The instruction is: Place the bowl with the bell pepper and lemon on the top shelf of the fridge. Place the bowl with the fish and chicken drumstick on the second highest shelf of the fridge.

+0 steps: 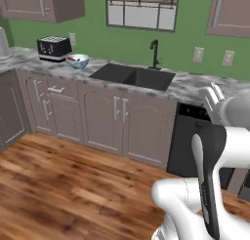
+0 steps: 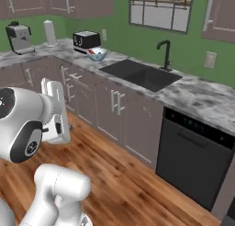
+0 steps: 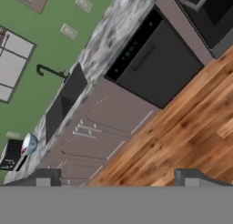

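Gripper point(image 3: 118, 177) open; one bowl point(image 1: 77, 61).

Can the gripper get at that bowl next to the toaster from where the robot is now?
Probably not yet: the bowl sits far off on the counter, and the gripper hangs open over the floor.

A marbled grey surface point(image 2: 202, 98) runs along a green wall, carrying a coffee machine point(image 2: 19, 37), a toaster point(image 2: 86, 41) with a pale bowl point(image 2: 97, 53) just beside it (contents unclear), and a black sink point(image 2: 140, 75) above cabinet doors point(image 2: 192, 161).
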You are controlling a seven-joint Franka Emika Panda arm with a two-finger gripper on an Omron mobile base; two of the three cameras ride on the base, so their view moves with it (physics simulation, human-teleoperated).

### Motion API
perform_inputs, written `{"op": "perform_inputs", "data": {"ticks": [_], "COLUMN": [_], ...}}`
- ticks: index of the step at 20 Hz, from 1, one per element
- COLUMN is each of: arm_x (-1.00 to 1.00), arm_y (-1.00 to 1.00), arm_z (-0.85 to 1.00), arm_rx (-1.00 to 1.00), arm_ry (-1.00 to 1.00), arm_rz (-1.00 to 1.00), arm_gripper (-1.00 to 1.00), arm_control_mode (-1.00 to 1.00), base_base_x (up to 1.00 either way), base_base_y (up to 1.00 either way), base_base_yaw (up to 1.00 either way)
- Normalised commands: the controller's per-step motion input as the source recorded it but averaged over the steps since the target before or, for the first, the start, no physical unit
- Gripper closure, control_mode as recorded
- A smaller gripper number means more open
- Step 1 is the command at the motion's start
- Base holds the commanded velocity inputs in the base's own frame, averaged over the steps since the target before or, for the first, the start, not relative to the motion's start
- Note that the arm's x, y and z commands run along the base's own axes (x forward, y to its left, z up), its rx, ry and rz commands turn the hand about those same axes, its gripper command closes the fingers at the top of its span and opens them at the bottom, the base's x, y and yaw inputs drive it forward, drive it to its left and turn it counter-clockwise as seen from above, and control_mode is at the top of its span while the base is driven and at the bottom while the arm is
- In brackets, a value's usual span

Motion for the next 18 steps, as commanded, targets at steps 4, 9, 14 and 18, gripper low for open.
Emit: {"op": "perform_inputs", "data": {"ticks": [4,9,14,18], "arm_x": [0.00,0.00,0.00,0.00], "arm_y": [0.00,0.00,0.00,0.00], "arm_z": [0.00,0.00,0.00,0.00], "arm_rx": [0.00,0.00,0.00,0.00], "arm_ry": [0.00,0.00,0.00,0.00], "arm_rz": [0.00,0.00,0.00,0.00], "arm_gripper": [-1.00,-1.00,-1.00,-1.00], "arm_control_mode": [1.00,1.00,1.00,1.00], "base_base_x": [1.00,1.00,1.00,1.00], "base_base_y": [0.87,0.82,0.90,0.84], "base_base_yaw": [-0.32,-0.33,-0.33,-0.31]}}
